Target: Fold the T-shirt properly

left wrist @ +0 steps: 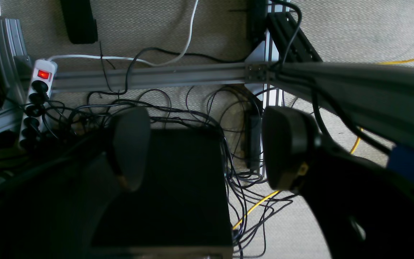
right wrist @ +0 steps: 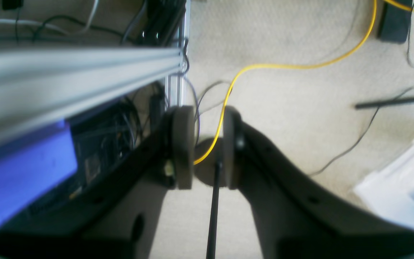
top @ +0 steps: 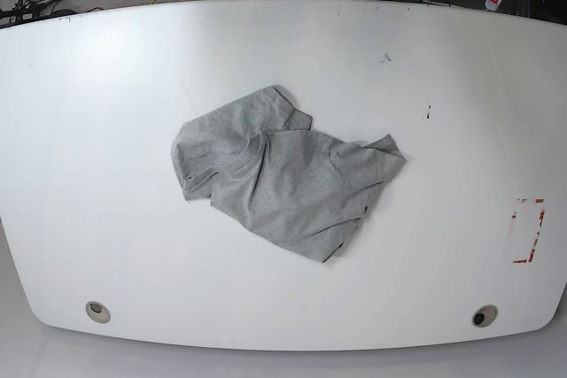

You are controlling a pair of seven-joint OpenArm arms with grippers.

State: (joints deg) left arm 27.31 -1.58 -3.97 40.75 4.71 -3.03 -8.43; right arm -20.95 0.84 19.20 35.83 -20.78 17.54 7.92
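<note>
Left end effector (left wrist: 199,147) jaws wide apart, right end effector (right wrist: 208,147) jaws narrowly apart, both empty beyond the table's (top: 106,86) far edge | T-shirt (top: 283,179) crumpled at table centre, long axis running diagonally from far-left to near-right | advice: spread flat first, gripping opposite corners, before any fold

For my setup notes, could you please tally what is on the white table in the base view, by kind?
T-shirt, grey, crumpled: 1
Round holes in the table: 2
Red-and-white marked rectangle: 1
Small dark specks: 2
Total: 6
</note>
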